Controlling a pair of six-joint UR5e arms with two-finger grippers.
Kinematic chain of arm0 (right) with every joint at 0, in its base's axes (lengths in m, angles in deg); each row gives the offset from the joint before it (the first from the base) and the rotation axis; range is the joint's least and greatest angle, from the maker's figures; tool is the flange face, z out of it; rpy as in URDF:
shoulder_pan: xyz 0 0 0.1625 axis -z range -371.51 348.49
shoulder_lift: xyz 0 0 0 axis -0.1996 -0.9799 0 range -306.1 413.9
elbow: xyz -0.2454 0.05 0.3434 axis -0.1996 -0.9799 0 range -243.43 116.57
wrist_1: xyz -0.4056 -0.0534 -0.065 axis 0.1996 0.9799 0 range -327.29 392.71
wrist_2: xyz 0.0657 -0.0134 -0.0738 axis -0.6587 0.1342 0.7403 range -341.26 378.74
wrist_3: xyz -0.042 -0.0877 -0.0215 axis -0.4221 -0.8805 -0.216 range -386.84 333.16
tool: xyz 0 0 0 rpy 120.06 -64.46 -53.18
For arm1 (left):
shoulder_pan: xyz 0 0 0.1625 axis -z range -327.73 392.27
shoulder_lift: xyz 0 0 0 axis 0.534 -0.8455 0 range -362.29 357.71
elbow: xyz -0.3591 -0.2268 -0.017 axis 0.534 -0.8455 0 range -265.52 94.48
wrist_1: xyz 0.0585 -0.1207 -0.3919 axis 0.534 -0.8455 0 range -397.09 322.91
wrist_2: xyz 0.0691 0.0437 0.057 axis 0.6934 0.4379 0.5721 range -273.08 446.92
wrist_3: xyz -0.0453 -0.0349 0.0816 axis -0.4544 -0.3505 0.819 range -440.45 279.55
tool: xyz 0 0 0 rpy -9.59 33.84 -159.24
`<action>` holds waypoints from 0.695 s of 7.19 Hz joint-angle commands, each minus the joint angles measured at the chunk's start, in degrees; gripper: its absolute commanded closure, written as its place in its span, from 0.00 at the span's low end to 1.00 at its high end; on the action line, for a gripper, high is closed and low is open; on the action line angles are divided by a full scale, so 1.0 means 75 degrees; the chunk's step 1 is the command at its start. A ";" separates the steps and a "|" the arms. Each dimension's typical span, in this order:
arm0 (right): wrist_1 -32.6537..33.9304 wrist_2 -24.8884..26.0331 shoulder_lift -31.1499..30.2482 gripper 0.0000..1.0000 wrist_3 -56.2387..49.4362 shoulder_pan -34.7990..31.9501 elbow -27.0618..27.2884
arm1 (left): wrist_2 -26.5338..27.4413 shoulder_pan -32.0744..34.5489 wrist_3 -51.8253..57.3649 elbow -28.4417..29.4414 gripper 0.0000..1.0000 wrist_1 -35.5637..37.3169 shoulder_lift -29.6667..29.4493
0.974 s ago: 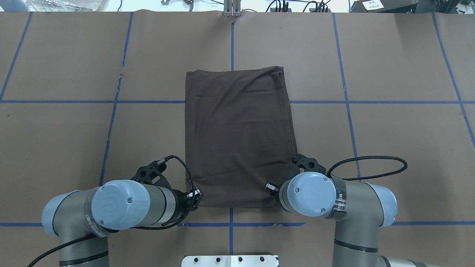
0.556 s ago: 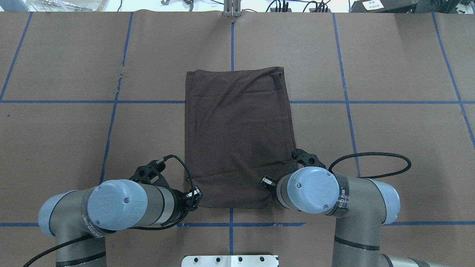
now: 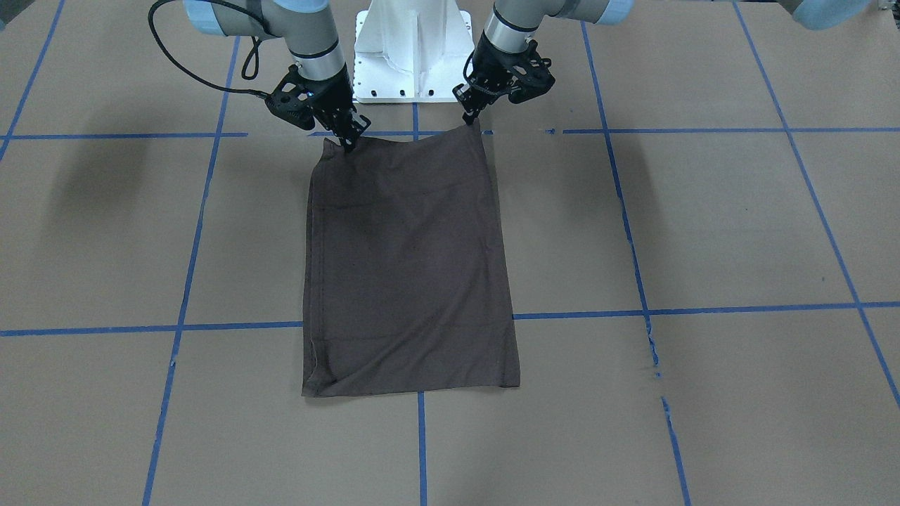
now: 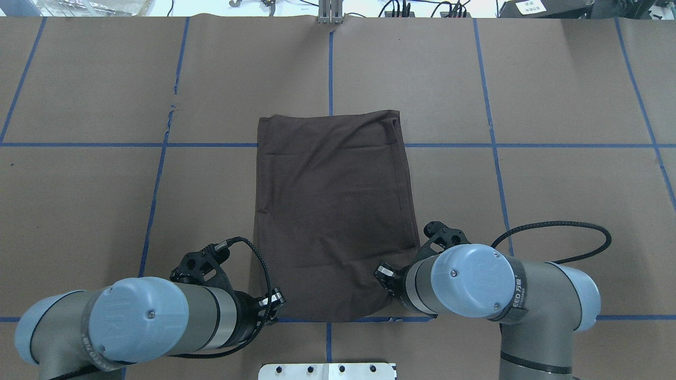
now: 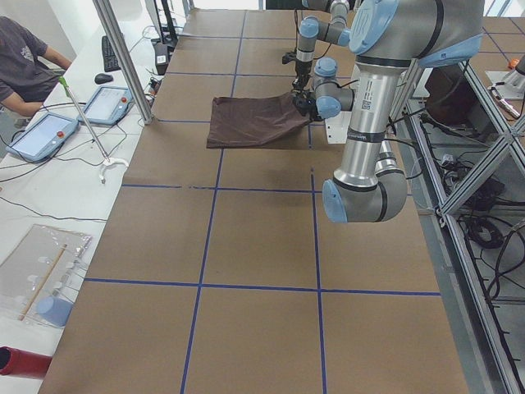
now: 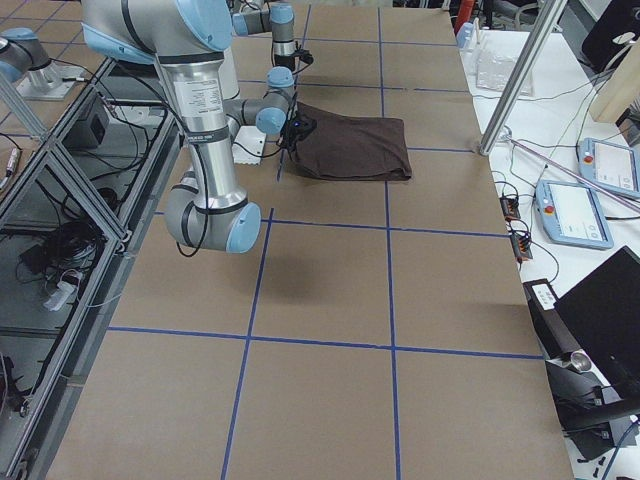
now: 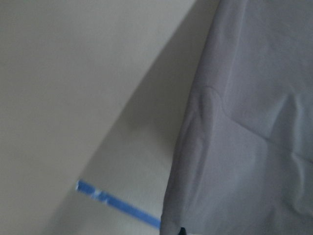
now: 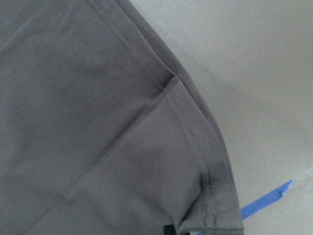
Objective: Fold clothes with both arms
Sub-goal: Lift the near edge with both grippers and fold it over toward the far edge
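Overhead, at left, the robot's black two-finger left gripper (image 3: pixel 470 121) is pinched closed on the near left corner of a dark brown-grey cotton T-shirt (image 4: pixel 332 211). The T-shirt lies folded into a tall rectangle in the middle of the brown paper-covered tabletop (image 4: pixel 105 211), which is crossed by blue tape lines (image 4: pixel 206 144). At right, the black right gripper (image 3: pixel 348 143) is clamped on the near right corner. Both grips look shallow, so an uneven pull could slip a corner free and skew or wrinkle the folded layers.

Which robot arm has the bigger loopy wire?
The right arm: its cable arcs wide over the table; the left arm's curls in a small loop by the shirt.
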 commanded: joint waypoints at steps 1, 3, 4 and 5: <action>-0.0055 -0.0283 -0.0059 1.00 -0.0008 0.0119 0.0206 | -0.0011 -0.0248 0.0016 -0.0415 1.00 0.0370 0.0019; -0.0219 -0.0236 0.0255 1.00 -0.0484 -0.0648 0.0007 | -0.0058 0.0216 0.0529 -0.0321 1.00 0.0370 -0.0121; -0.0220 -0.0387 0.0490 1.00 -0.0732 -0.1280 -0.0261 | -0.0151 0.0928 0.0717 -0.0217 1.00 0.0381 -0.0226; -0.0220 -0.0980 0.0852 1.00 -0.0885 -0.2017 -0.0670 | -0.0581 0.1631 0.1381 0.0272 1.00 0.0312 -0.0505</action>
